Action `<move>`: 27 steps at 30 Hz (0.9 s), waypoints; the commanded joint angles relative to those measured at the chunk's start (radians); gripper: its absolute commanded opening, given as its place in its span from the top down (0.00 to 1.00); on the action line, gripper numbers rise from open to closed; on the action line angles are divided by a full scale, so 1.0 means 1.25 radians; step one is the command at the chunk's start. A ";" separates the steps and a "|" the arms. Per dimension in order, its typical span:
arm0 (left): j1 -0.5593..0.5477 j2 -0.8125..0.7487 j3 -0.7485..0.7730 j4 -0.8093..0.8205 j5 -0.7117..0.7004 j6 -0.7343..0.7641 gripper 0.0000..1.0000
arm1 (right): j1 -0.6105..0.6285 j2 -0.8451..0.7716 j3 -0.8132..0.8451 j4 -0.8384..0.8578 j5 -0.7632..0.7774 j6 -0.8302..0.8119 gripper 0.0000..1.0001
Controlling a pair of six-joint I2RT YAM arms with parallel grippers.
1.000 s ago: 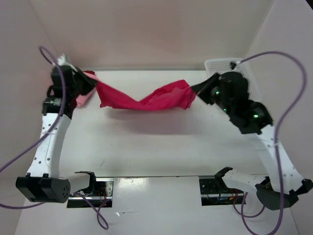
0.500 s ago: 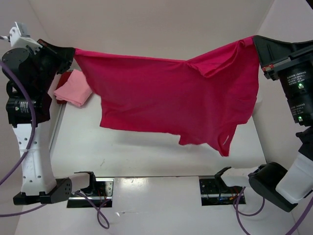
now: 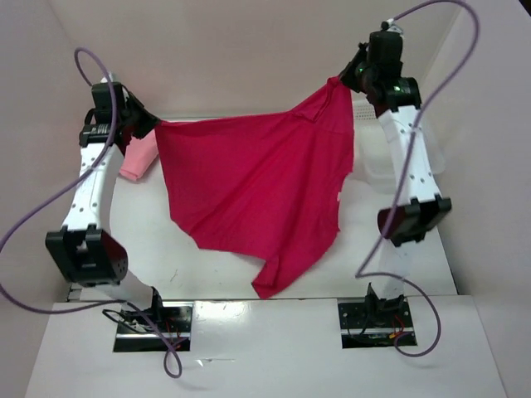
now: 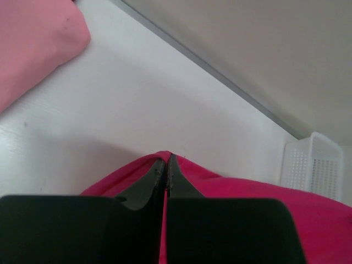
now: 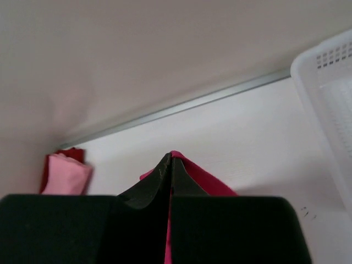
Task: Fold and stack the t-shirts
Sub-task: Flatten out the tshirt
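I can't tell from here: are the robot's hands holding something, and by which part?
The magenta shirt: left gripper and right gripper each pinch an upper corner.

Magenta shirt: from twisted rope to a slanting sheet

A second ago the magenta t-shirt (image 3: 257, 191) was strung low and twisted between the grippers. Half a second ago it was lifted high and pulled wide and level. Now both arms have swung back, and the right gripper (image 3: 342, 83) stands higher than the left gripper (image 3: 148, 126). The top edge therefore slopes, and the cloth hangs narrower, one corner drooping toward the near edge of the table (image 3: 166, 249) (whether it touches cannot be told).
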 commanded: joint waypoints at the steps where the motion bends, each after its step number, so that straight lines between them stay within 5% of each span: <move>1: 0.008 0.079 0.097 0.091 0.012 0.001 0.99 | -0.020 0.083 0.144 0.023 -0.093 -0.005 1.00; 2: 0.008 0.124 0.130 0.091 0.012 -0.007 0.99 | -0.020 0.113 0.241 0.011 -0.093 0.011 1.00; 7: 0.015 0.173 0.311 0.083 0.044 -0.025 0.99 | -0.044 0.090 0.315 0.086 -0.137 0.066 1.00; 15: 0.083 0.109 0.342 0.083 0.042 -0.008 0.99 | -0.044 -0.029 0.262 0.106 -0.115 0.105 1.00; 18: 0.083 0.081 0.279 0.113 0.032 0.002 0.99 | -0.044 -0.078 0.118 0.087 -0.108 0.097 1.00; 21: 0.083 0.018 0.088 0.176 0.039 -0.005 0.99 | -0.044 -0.212 -0.271 0.183 -0.098 0.078 1.00; 27: 0.083 -0.106 -0.282 0.218 0.004 0.003 0.99 | -0.044 -0.422 -0.779 0.222 -0.074 0.041 1.00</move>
